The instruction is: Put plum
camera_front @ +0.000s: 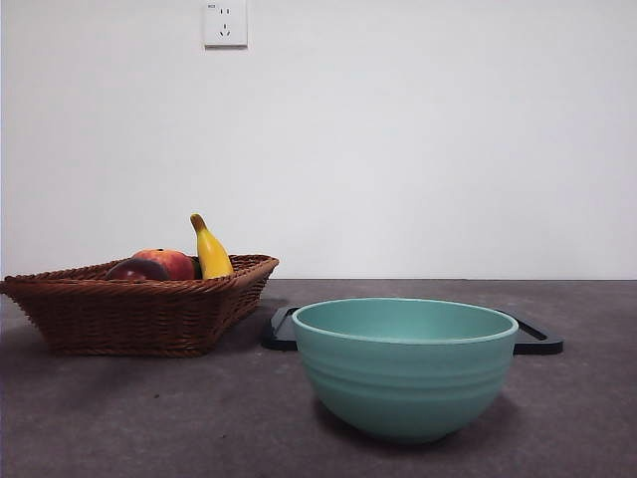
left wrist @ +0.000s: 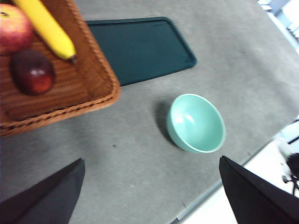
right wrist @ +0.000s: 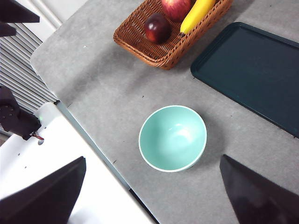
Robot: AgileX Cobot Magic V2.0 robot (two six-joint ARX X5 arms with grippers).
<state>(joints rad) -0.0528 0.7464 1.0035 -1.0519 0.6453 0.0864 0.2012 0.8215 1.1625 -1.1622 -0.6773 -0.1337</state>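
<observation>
— Three fruits are seen in the wicker basket at the left of the surface: the plum, a red apple just beside it, and a banana leaning on the rim. Has anything been grasped?

— Nothing yet. The left tool is held high above the surface with its jaws wide apart and empty, and the right tool is also wide open and empty. The task is judged to be at its very start.

— And to the right of the basket?

— A dark tray is lying flat, and a green bowl is standing in front of it, empty.

— What is called for next?

— Probably the left tool, being nearer, should be lowered over the plum, and the apple should be avoided.
</observation>
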